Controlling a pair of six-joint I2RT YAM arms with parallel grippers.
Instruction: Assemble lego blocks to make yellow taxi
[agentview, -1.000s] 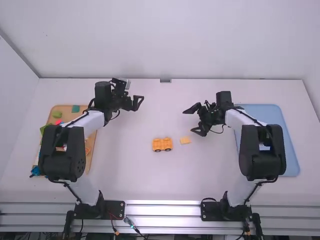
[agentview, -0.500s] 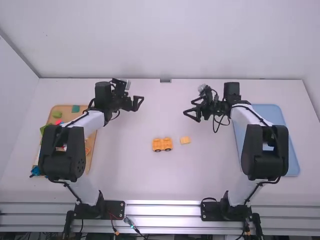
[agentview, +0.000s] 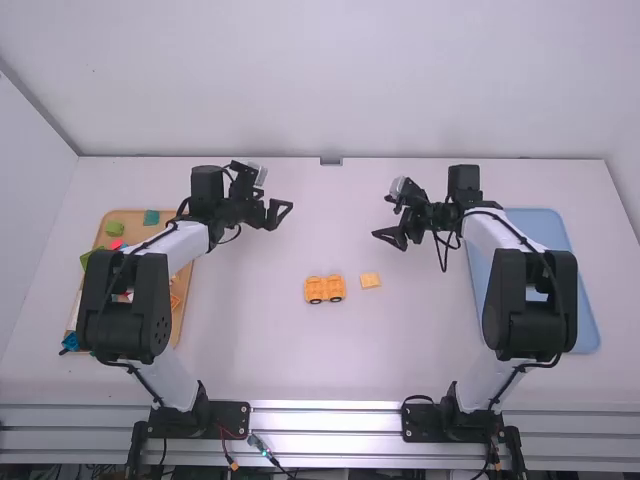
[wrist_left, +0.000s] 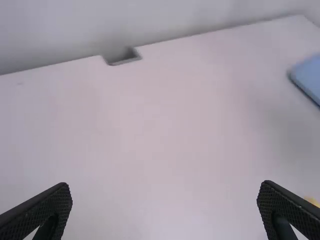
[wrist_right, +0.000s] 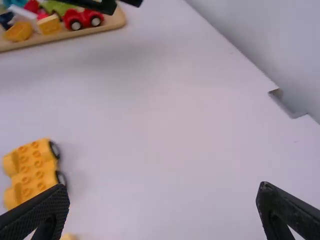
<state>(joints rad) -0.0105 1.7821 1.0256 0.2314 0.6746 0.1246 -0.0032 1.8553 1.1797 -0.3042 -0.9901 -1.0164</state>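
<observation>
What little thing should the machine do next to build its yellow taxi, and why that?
I'd probably lower the right hand to the small, flat yellow block. That hand is open with nothing in it and is the nearer of the two, while the block lies loose beside the studded yellow toy base with black wheels, not joined to it.

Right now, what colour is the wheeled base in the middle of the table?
Yellow wheeled base, black wheels; it shows best in the right wrist view.
</observation>
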